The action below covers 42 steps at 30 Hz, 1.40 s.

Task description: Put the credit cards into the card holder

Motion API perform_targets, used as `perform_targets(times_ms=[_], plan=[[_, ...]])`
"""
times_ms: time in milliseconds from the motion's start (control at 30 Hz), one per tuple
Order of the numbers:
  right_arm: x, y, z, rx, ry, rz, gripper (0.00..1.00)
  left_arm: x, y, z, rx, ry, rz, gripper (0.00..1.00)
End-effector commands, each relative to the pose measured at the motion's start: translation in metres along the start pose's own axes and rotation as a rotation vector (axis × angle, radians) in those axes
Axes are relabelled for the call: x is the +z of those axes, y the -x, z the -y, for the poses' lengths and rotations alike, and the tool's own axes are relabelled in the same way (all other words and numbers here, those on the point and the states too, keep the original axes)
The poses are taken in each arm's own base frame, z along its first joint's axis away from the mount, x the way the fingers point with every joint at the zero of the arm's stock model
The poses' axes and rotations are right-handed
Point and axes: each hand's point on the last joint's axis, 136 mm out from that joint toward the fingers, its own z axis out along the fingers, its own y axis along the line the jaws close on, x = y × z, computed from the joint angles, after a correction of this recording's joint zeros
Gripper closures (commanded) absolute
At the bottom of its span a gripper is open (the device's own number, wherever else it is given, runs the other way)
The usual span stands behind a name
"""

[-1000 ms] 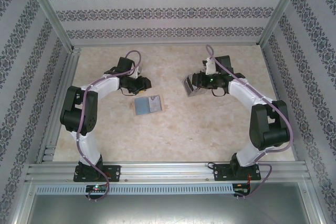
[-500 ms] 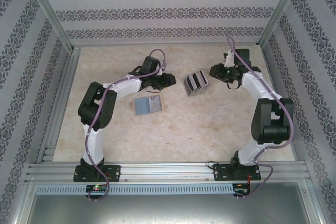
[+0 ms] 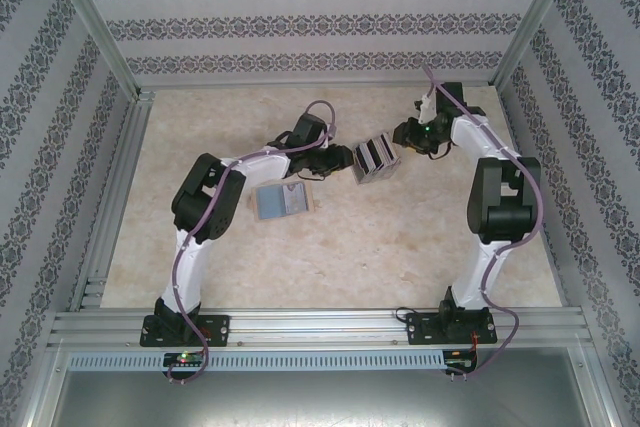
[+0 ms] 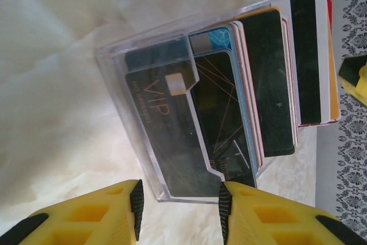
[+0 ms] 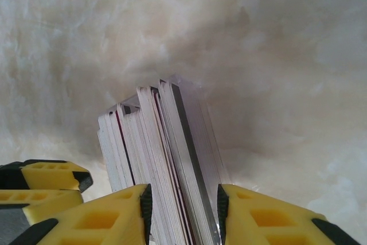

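Apparently we are moving to brace the card holder (image 3: 372,157), on the table (image 3: 420,247) with cards (image 4: 269,73) inside. Our left gripper (image 3: 338,159), half open and empty, sits at its 9 o'clock. The right gripper (image 5: 183,196) is still short of it at 2 o'clock, part open and empty. We should hold it firm before fetching the loose card (image 3: 281,201) at 8 o'clock.

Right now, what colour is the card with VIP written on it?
VIP card: black with gold lettering, seen best in the left wrist view.
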Motion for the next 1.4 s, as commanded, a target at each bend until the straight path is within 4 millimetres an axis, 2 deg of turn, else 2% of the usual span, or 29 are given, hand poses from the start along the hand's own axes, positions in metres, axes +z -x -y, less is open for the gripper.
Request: perform_targets(times_ms=[0, 267, 667, 867, 1367], plan=[[0.006, -0.010, -0.008, -0.038, 0.001, -0.070, 0.62, 0.008, 0.004, 0.016, 0.007, -0.046, 0.002, 0.58], [0.015, -0.009, -0.014, -0.073, -0.015, -0.089, 0.61, 0.018, 0.000, 0.013, -0.002, -0.042, -0.019, 0.58], [-0.004, 0.005, -0.002, -0.080, -0.105, -0.006, 0.61, 0.022, 0.000, 0.015, -0.002, -0.052, -0.027, 0.58], [0.000, 0.003, 0.011, -0.052, -0.157, -0.018, 0.61, 0.025, -0.001, 0.014, -0.009, -0.056, -0.029, 0.58], [0.022, -0.012, -0.019, -0.086, -0.031, -0.086, 0.61, 0.039, -0.006, 0.016, -0.011, -0.065, -0.057, 0.58]])
